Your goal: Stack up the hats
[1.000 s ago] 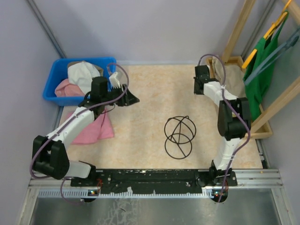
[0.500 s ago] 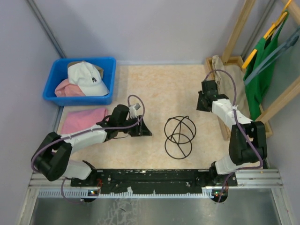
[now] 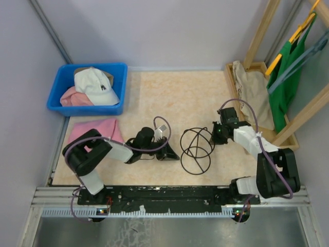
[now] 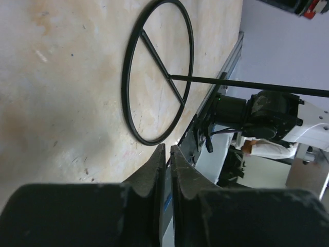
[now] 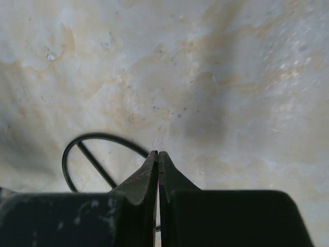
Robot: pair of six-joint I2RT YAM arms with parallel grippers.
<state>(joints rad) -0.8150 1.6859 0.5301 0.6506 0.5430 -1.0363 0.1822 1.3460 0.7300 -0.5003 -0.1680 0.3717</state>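
Observation:
A white hat (image 3: 95, 85) lies on top of a pink hat (image 3: 71, 98) inside the blue bin (image 3: 57, 81) at the back left. Both grippers are far from the bin, low over the table near the front. My left gripper (image 3: 172, 153) (image 4: 165, 147) points right at the black wire stand (image 3: 196, 146) (image 4: 154, 72). Its jaws are nearly together with only a thin slit and nothing in it. My right gripper (image 3: 215, 135) (image 5: 158, 153) is shut and empty at the stand's right side, with the stand's ring (image 5: 103, 137) just beyond its tips.
A flat pink cloth (image 3: 97, 130) lies on the table in front of the bin. A beige garment (image 3: 253, 96) rests in the wooden rack (image 3: 259, 38) at the right. Green clothing (image 3: 290, 64) hangs on a hanger at the far right.
The left arm swung from the bin down to the front of the table beside the wire stand, and its jaws closed. The right arm came forward from the back right to the stand.

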